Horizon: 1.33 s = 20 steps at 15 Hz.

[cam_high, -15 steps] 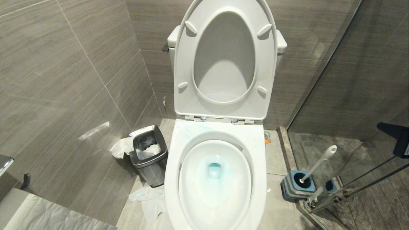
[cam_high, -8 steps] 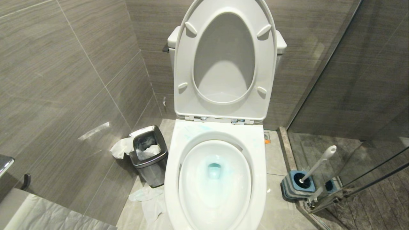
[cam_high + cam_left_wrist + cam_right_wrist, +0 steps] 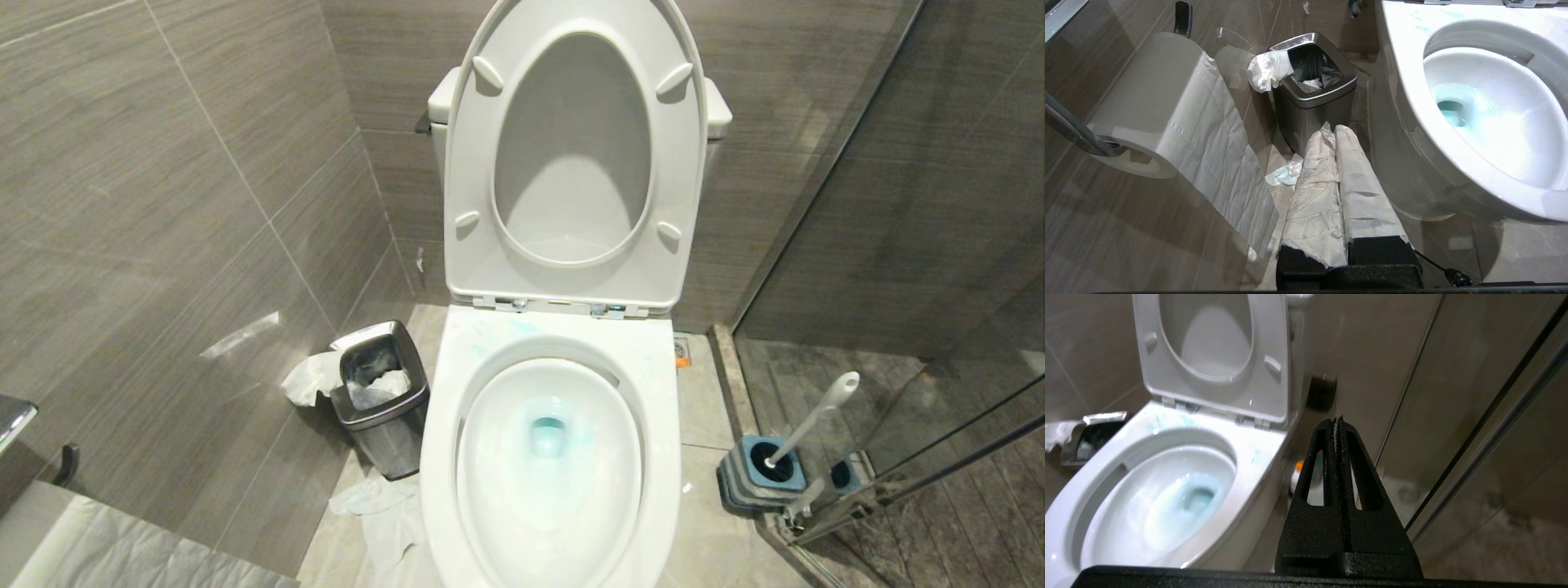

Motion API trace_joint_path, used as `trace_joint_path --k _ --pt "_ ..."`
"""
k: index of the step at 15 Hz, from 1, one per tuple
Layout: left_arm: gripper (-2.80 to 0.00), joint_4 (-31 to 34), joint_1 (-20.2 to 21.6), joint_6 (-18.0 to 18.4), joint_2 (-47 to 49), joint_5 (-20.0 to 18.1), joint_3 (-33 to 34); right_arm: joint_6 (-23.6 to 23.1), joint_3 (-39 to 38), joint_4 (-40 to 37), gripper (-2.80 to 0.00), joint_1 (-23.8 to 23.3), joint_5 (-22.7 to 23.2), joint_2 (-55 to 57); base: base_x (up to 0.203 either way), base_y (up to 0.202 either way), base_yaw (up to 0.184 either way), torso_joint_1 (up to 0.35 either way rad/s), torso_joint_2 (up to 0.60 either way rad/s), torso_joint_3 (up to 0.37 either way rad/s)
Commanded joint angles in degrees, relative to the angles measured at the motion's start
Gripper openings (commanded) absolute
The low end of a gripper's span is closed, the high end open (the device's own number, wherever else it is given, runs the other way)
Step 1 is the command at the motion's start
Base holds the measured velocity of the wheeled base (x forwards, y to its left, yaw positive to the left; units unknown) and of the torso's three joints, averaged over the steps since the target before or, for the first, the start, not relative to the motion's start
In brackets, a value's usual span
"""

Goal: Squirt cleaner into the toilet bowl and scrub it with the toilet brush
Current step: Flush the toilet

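White toilet brush (image 3: 812,418): right of toilet bowl (image 3: 661,490), handle leaning up-right; probably nearer the empty, closed right gripper (image 3: 1338,418).

Grey wood-grain wall tiles (image 3: 163,188) at 9 and 12 o'clock, pale grout lines, soft glare patch low on the left wall. Beige stone floor (image 3: 702,408), glossy. Glass partition (image 3: 922,204) at 3 o'clock, dark frame, shower floor (image 3: 963,523) behind it darker and streaked. Steel bin (image 3: 380,396) at 8 o'clock on the floor, against the wall, tissue (image 3: 310,377) hanging over its rim. Crumpled tissue (image 3: 384,510) on the floor at 7 o'clock. Paper roll (image 3: 1167,122) on a chrome holder (image 3: 1069,130), left wall.
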<state>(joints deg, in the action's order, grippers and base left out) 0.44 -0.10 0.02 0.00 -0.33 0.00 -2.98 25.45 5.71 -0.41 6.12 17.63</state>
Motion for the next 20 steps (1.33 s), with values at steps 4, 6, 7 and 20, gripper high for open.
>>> trace_joint_path --k 4,6,7,20 --pt "-2.8 0.0 0.0 0.0 0.0 0.0 0.1 -2.9 4.0 -1.4 -2.8 0.3 0.0 -8.5 0.0 0.0 0.0 0.0 0.0 0.0" --pt "-2.8 0.0 0.0 0.0 0.0 0.0 0.1 -3.5 5.1 -3.6 -2.8 0.3 0.1 -11.0 0.0 0.0 0.0 0.0 0.0 0.0" --pt "-2.8 0.0 0.0 0.0 0.0 0.0 0.1 -3.6 6.1 -5.5 -2.8 0.3 0.1 -12.0 0.0 0.0 0.0 0.0 0.0 0.0" --pt "-2.8 0.0 0.0 0.0 0.0 0.0 0.1 1.1 -10.7 -5.6 -2.8 0.4 -1.6 -17.6 0.0 0.0 0.0 0.0 0.0 0.0"
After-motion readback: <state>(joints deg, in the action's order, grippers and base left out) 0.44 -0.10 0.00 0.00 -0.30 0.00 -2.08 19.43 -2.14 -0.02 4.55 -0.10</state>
